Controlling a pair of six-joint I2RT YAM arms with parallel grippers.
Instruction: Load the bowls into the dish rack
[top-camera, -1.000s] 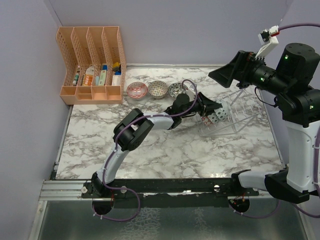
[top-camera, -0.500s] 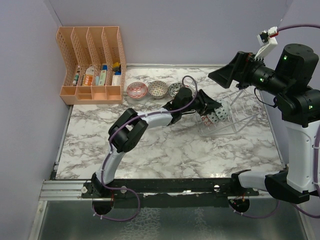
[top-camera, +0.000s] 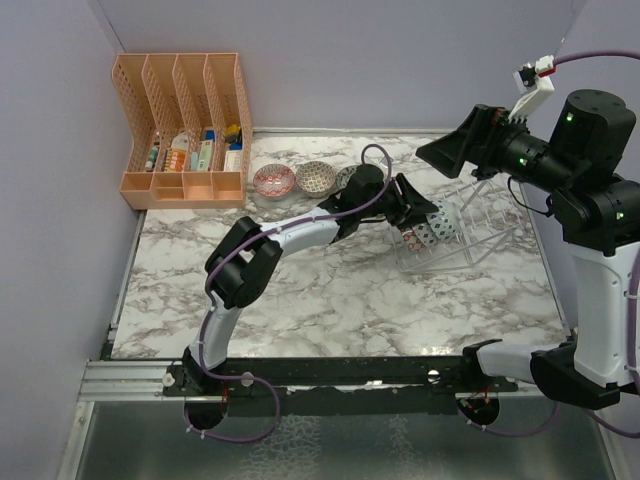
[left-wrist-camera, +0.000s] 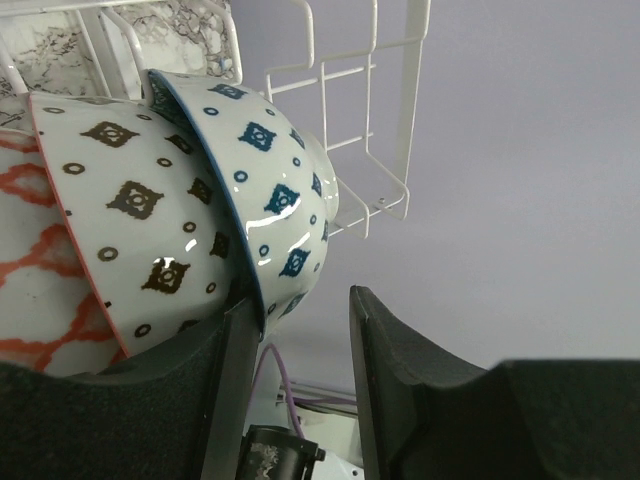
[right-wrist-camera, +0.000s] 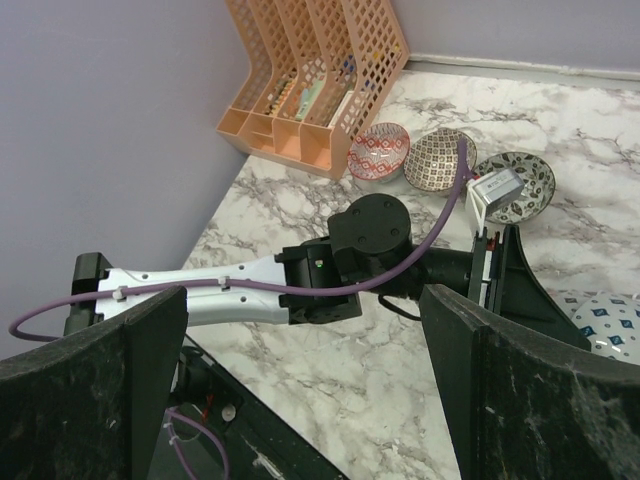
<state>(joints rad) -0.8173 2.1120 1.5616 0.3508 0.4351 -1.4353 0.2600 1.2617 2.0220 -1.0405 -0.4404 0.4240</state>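
The clear wire dish rack (top-camera: 475, 228) stands at the right back of the table. Three bowls stand on edge in it: a blue-patterned one (left-wrist-camera: 270, 170), a brown-diamond one with a pink rim (left-wrist-camera: 140, 220) and a red-patterned one (left-wrist-camera: 30, 290). My left gripper (top-camera: 425, 214) is at these bowls with its jaws open (left-wrist-camera: 300, 340). The blue bowl's rim touches the left finger (left-wrist-camera: 235, 400), and the gap between the fingers is empty. Three more bowls lie on the table: pink (top-camera: 274, 180), grey-brown (top-camera: 316, 178) and a third (right-wrist-camera: 520, 185) partly behind my left arm. My right gripper (top-camera: 455, 150) hangs open and empty, high above the rack.
The orange slotted file organizer (top-camera: 185, 120) with small items stands at the back left, next to the loose bowls. My left arm (top-camera: 300, 235) stretches across the middle of the marble table (top-camera: 330, 300). Walls close the left and the back.
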